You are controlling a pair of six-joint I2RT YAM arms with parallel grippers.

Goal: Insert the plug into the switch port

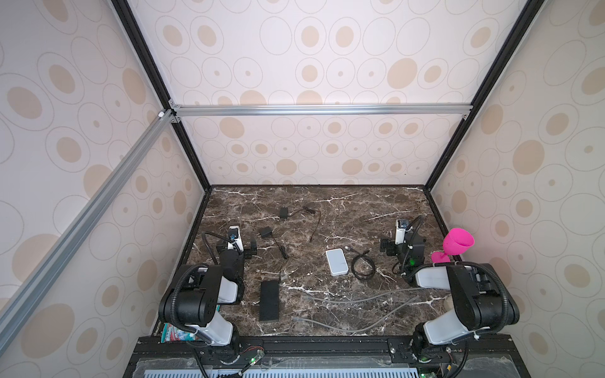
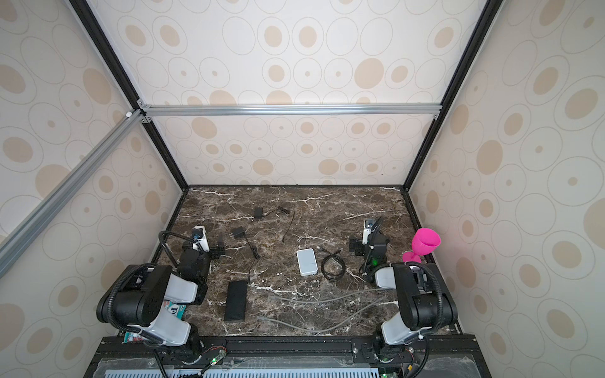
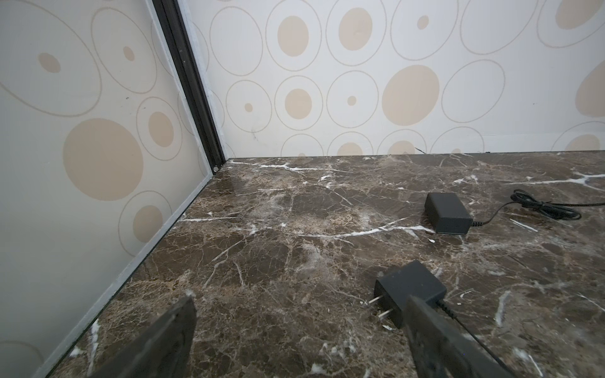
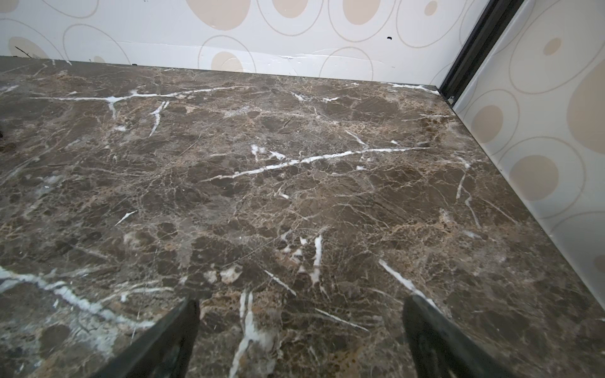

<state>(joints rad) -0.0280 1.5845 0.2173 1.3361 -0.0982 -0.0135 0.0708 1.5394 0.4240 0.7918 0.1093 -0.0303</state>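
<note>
At left of surface (image 1: 360, 209): adapter plug (image 3: 411, 288) just right of left tool (image 3: 300, 298), spread, empty; right tool (image 4: 301, 299) spread, empty, well apart.

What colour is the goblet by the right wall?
Bright pink. The goblet shows best in a top view.

A dark brown marble tabletop (image 1: 360, 209) veined in white fills the lower middle of both top views, closed in by pale walls (image 1: 327, 65) printed with beige ovals and thin rings. A silver aluminium rail (image 1: 320, 109) runs across the back wall, and another (image 1: 82, 222) slants down the left side. At the right edge of the tabletop, by the wall, stands a bright pink goblet (image 1: 457, 241). A colourful printed packet (image 1: 173, 333) peeks out at the lower left corner, and a white slotted grille (image 1: 278, 373) lines the bottom edge.
</note>
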